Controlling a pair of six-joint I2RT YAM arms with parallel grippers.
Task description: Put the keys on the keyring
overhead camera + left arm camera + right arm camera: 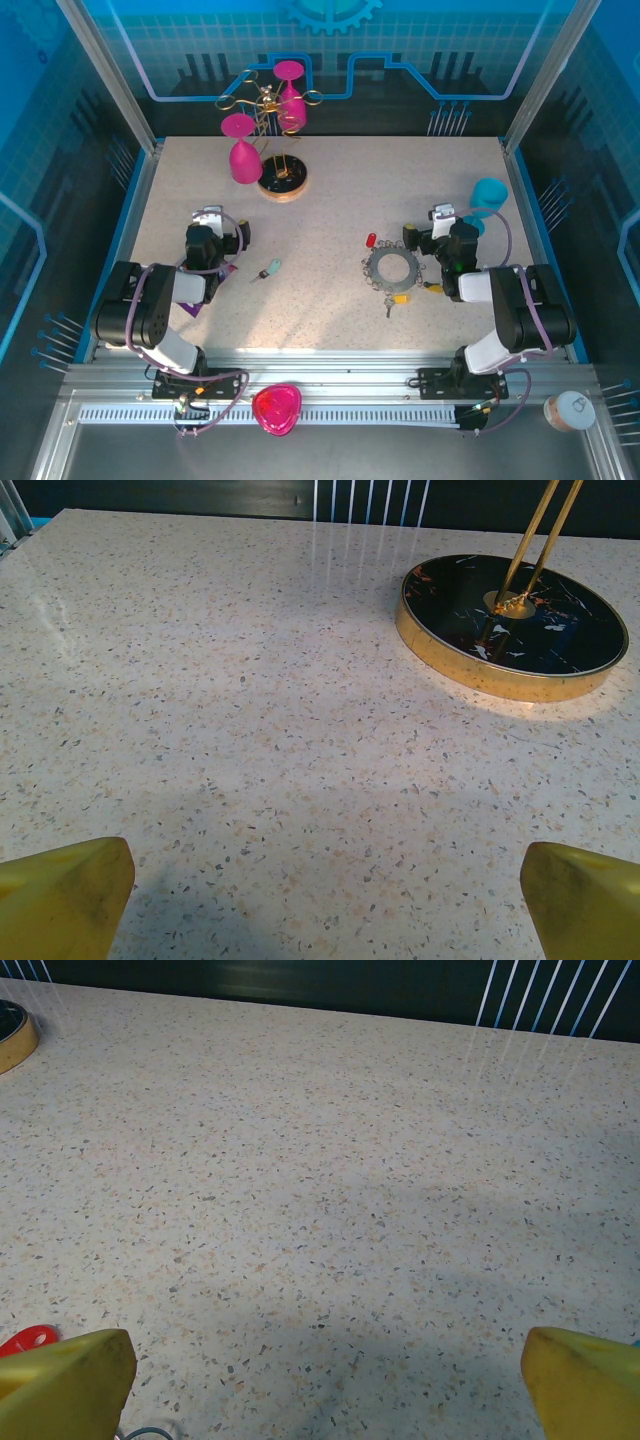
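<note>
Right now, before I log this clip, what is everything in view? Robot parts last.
keyring: one, dark grey, flat on the table by the right arm
teal key: one, loose between the arms
red key: one, just beyond the keyring
yellow key: one, at the keyring's near rim
orange key: one, at its right rim
stand: one, gold wire on a black base, far centre
pink glasses: two, magenta, upside down at the stand
blue glass: one, beside the right arm
pink bowl: one, near rail
cup: one, near right corner
left claw: yellow fingers, open
right claw: yellow fingers, open
</note>
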